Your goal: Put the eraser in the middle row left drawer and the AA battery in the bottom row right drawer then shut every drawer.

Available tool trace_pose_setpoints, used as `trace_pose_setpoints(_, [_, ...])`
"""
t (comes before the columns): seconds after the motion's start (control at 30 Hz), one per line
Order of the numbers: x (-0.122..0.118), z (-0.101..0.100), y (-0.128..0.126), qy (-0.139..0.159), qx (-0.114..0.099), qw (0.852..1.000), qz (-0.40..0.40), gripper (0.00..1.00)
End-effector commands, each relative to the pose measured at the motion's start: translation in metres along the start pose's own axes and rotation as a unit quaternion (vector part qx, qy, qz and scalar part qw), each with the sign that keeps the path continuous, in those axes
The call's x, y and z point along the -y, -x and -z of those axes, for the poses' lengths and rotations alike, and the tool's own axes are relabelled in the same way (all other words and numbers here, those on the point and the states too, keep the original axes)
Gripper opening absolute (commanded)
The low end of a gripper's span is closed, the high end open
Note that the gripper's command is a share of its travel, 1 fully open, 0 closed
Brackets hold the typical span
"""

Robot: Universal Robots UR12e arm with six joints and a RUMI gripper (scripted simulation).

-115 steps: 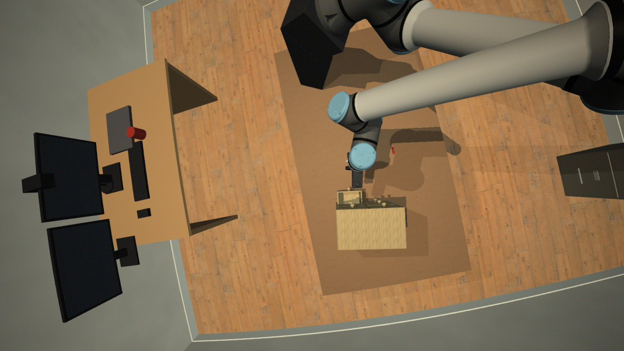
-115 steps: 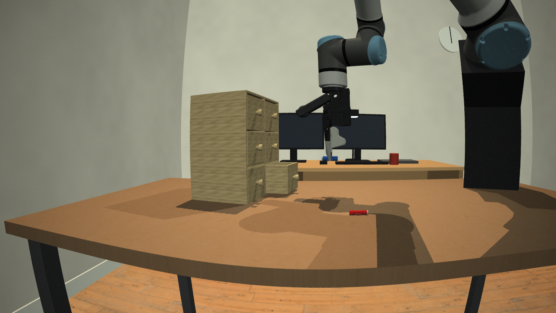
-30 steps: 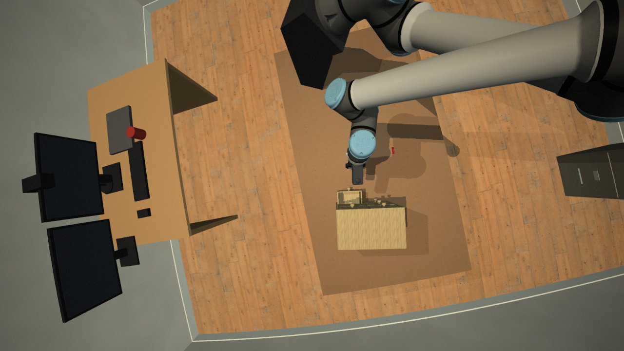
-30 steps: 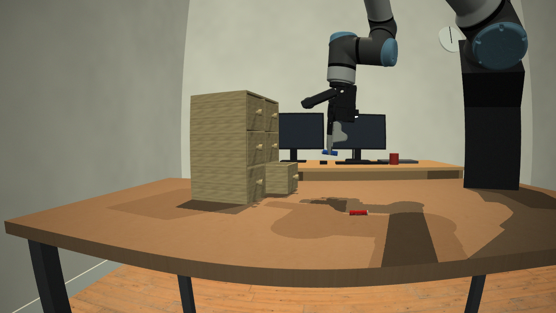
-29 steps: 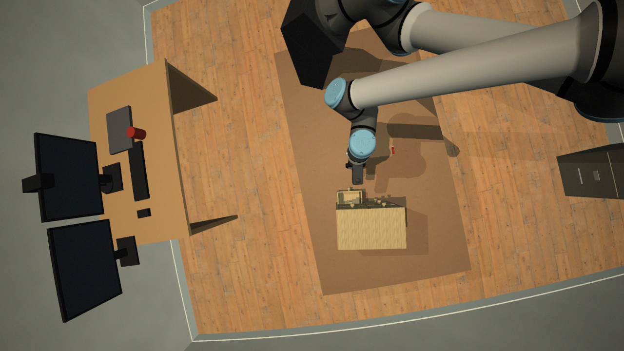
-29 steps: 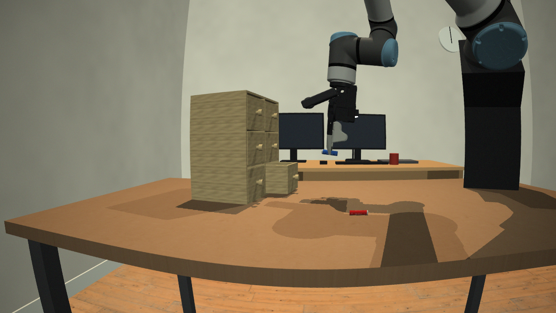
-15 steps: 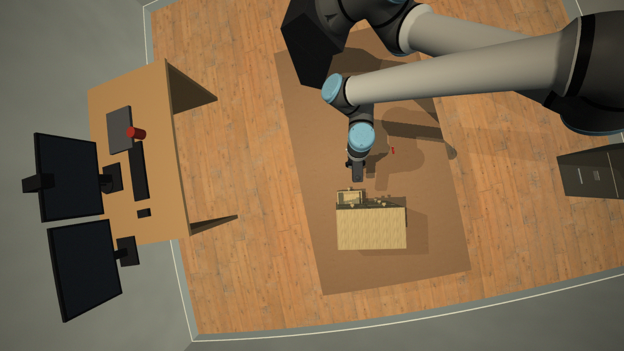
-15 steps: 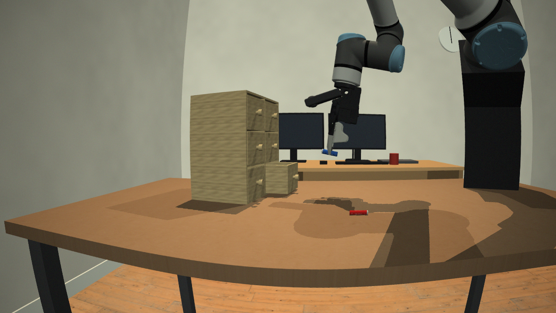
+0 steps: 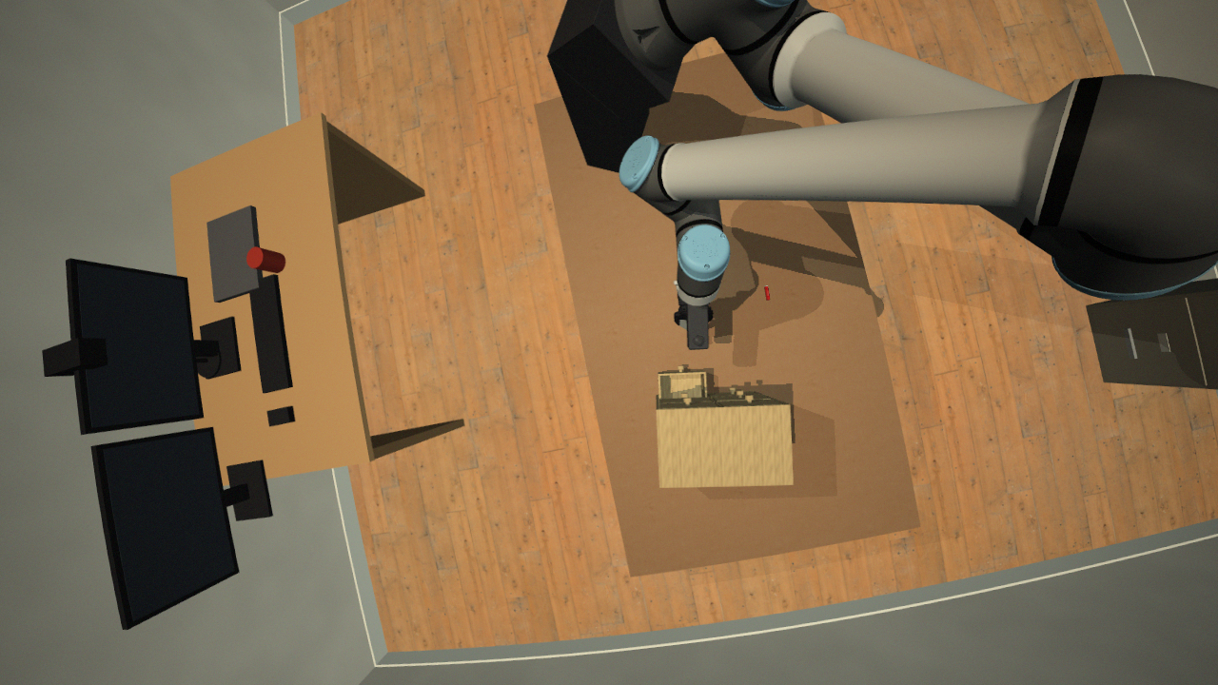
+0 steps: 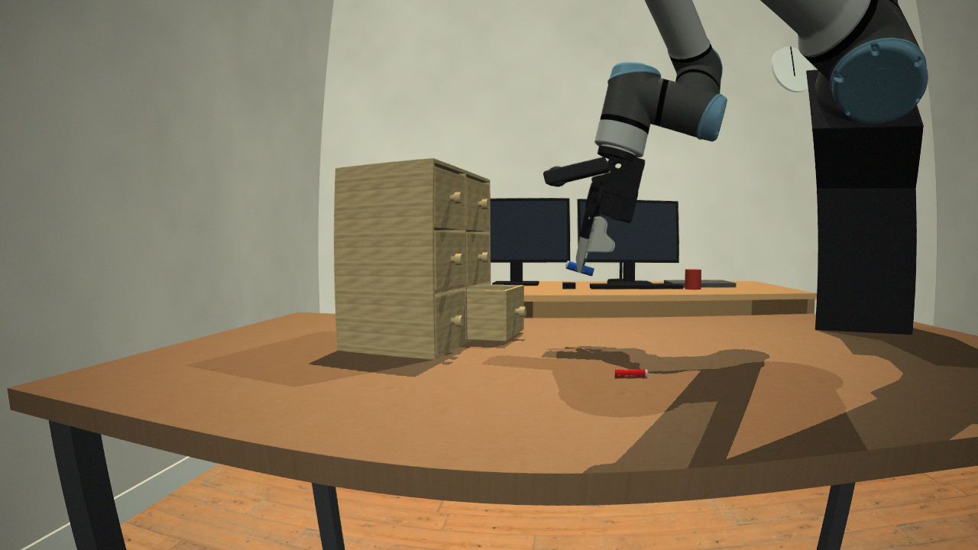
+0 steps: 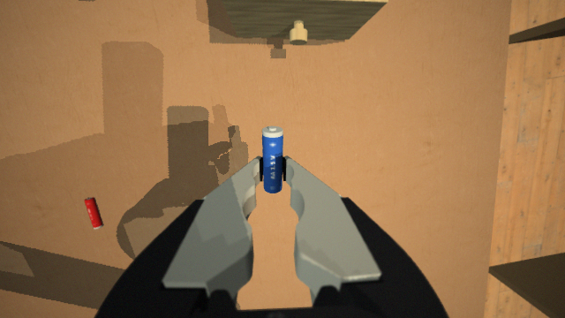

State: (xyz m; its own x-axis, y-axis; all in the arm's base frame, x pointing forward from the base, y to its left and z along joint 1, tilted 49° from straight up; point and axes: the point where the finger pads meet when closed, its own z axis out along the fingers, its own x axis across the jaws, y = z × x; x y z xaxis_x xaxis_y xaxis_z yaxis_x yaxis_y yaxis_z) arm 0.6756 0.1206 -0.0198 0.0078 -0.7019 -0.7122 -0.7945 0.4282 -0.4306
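Gripper (image 9: 694,319) (image 10: 580,268) (image 11: 272,158): clamped on the blue AA battery, with a fingertip against each side; tilted in the exterior view, raised above the table (image 9: 621,341) (image 10: 383,424) (image 11: 397,110) and in front of the chest (image 9: 723,445) (image 10: 384,260).
AA battery (image 10: 587,270) (image 11: 273,155): held crosswise between the fingertips, clear of the tabletop; white-ended toward the chest, slightly tilted, outside the drawer.
Bottom right drawer (image 9: 673,374) (image 10: 487,315) (image 11: 260,18): pulled out toward the arm (image 9: 852,162) (image 10: 629,102), open at the top, with its round knob (image 9: 682,367) (image 10: 520,311) (image 11: 298,34) facing outward; apart from the gripper.
Left middle drawer (image 10: 445,265): shut, level with the chest's front.
Other four drawers: shut.
Chest: upright on the table.
Eraser: out of sight; impossible to place from these views.
Red battery (image 9: 766,293) (image 10: 630,373) (image 11: 94,214): lying on its side on the table, well apart from the chest.
Background desk (image 9: 315,298) (image 10: 765,292): set beyond the table, with a red cup (image 9: 266,260) (image 10: 692,279) and two monitors on top.

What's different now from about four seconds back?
The claw has tilted, its wrist end swinging away from the chest; the blue battery in it rose slightly and tipped. Still gripped. Chest, open bottom-right drawer and red battery unchanged.
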Motion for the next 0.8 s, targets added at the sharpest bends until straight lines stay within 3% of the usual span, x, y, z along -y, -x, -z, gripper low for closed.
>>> trace_pose_setpoints(0.0, [0.0003,-0.0003,-0.0005,-0.018,-0.001,1.000,0.000,0.05])
trace_pose_setpoints(0.77, [-0.0011,-0.0007,-0.0004,-0.102,-0.001,0.995,0.000,0.05])
